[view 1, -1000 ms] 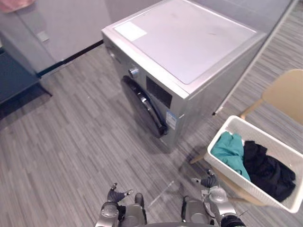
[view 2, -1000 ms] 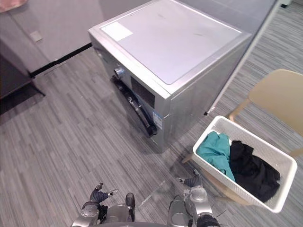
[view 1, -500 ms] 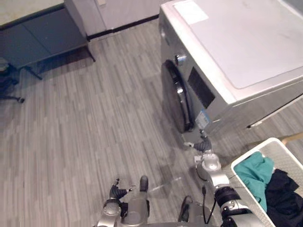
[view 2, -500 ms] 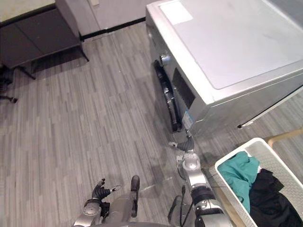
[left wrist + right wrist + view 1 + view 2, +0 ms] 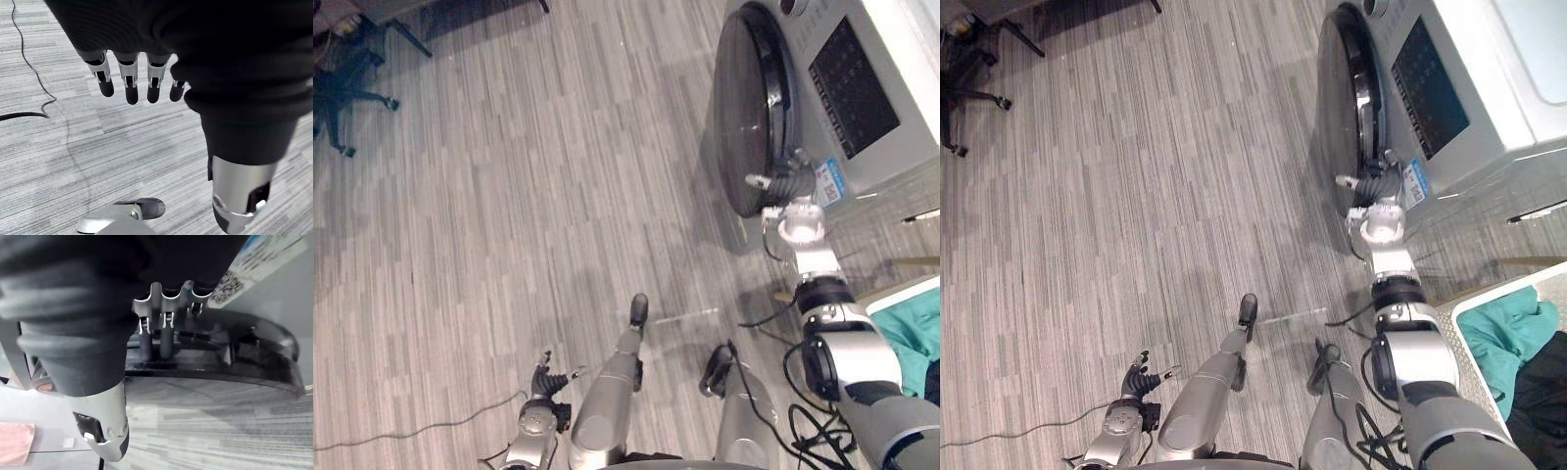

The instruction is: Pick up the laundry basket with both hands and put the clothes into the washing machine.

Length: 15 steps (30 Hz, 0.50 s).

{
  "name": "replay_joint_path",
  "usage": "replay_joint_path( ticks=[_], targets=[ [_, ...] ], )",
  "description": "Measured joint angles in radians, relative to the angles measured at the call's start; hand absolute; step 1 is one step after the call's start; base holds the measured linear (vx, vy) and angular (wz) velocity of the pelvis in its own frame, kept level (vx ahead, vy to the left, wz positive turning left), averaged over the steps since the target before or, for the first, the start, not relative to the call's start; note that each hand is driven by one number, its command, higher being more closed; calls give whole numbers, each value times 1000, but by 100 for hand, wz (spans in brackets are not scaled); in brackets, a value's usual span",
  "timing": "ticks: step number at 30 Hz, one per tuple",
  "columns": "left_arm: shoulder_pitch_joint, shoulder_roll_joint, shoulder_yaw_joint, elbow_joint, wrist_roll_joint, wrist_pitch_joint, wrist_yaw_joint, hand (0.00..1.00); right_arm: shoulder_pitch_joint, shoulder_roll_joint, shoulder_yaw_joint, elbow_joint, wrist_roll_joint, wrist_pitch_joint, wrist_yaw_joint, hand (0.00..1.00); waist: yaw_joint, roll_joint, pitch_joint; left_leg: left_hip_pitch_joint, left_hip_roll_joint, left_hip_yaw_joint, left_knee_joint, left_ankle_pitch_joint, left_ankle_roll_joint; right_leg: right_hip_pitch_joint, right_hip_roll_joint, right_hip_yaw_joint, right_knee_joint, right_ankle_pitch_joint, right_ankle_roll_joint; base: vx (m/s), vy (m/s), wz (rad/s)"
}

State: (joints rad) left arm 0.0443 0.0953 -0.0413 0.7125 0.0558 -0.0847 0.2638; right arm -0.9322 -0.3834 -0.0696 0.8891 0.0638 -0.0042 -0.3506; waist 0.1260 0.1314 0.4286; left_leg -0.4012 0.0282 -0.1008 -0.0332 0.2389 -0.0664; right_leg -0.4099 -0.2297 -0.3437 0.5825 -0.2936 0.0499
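The laundry basket (image 5: 1498,291) sits at the robot's right side, well apart from both sets of fingers and touched by neither hand. One basket shows, and it holds two garments: a teal one (image 5: 1503,331) and a black one (image 5: 1544,377) lying against it. The right hand (image 5: 785,184) is stretched forward to the single washing machine (image 5: 1449,73). Its fingers (image 5: 166,335) reach out nearly straight, their dark tips against the rim of the round dark door (image 5: 747,108), and they are wrapped round nothing. The thumb points off to the side, along the door's edge. The left hand (image 5: 544,376) hangs low over the grey plank floor (image 5: 509,196) on the robot's left, far from the basket and the machine. Its fingers (image 5: 128,83) are loose and straight, holding nothing. One black office chair (image 5: 342,86) stands on the floor far off to the left.
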Motion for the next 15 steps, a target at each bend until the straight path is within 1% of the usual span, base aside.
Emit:
replay_joint_path(
  ticks=[2, 4, 5, 6, 7, 10, 11, 12, 13, 14, 15],
  targets=[
    [-19, 1, -13, 0, -7, -2, 1, 0, -45, -19, 19, 11, 18, 9, -9, 0, 2, 5, 12, -9, -1, -20, -2, 9, -7, -1, 1, -11, -1, 0, 0, 31, -95, 21],
    [-30, 6, -34, 0, -7, -2, 2, 0, -87, -17, 40, 10, 38, 10, -19, 0, 5, 7, 24, -16, 1, -32, -2, 9, -8, -2, 3, -12, -2, 0, 0, 23, -94, 14],
    [-37, 4, -44, 1, -7, -2, 2, 0, -105, -16, 61, 10, 53, 9, -18, 0, 12, 7, 24, -24, 3, -36, -2, 11, -10, -7, 7, -14, -3, 0, 0, 26, -103, 5],
    [-49, 4, -52, 3, -7, -2, 2, 0, -115, -4, 81, 10, 69, 8, -18, 0, 25, 8, 25, -27, 4, -38, -2, 11, -11, -8, 14, -16, -3, 0, 0, 30, -104, 5],
    [-54, 5, -54, 3, -7, -2, 2, 0, -121, 2, 88, 10, 76, 8, -19, 0, 29, 9, 25, -29, 1, -41, -1, 11, -11, -8, 16, -18, -3, 0, 0, 40, -88, 11],
    [-89, 5, -66, 3, -7, -2, 6, 0, -157, 44, 110, -2, 111, 6, -21, 0, 42, 11, 26, -53, -3, -85, 13, 12, -14, -4, 18, -52, 0, -4, -1, 35, -91, 30],
    [-107, 4, -79, 3, -7, -2, 8, 0, -161, 63, 114, -14, 122, 6, -39, 0, 55, 14, 28, -55, -5, -102, 17, 12, -21, 5, 17, -68, 2, -11, -3, 14, -97, 30],
    [-113, 4, -83, 1, -7, -2, 12, 0, -165, 78, 126, -14, 130, 7, -47, 0, 58, 14, 28, -55, -7, -112, 20, 10, -24, 10, 16, -73, 5, -16, -2, 9, -97, 44],
    [-125, 4, -88, 0, -7, -2, 22, 0, -181, 115, 164, -19, 145, 3, -47, 0, 60, 16, 29, -59, -14, -132, 30, 5, -31, 20, 12, -89, 13, -34, -3, -13, -92, 45],
    [-141, 7, -96, -6, -8, -2, 28, 0, -203, 157, 170, -33, 165, 3, -63, 0, 76, 18, 28, -65, -16, -150, 40, -6, -45, 23, 9, -104, 19, -47, -10, -18, -96, 44],
    [-149, 10, -104, -14, -8, -2, 29, 0, -220, 173, 174, -35, 167, 3, -64, 0, 89, 19, 28, -68, -15, -157, 42, -12, -52, 22, 8, -111, 26, -54, -11, -25, -136, 43]
  ],
)
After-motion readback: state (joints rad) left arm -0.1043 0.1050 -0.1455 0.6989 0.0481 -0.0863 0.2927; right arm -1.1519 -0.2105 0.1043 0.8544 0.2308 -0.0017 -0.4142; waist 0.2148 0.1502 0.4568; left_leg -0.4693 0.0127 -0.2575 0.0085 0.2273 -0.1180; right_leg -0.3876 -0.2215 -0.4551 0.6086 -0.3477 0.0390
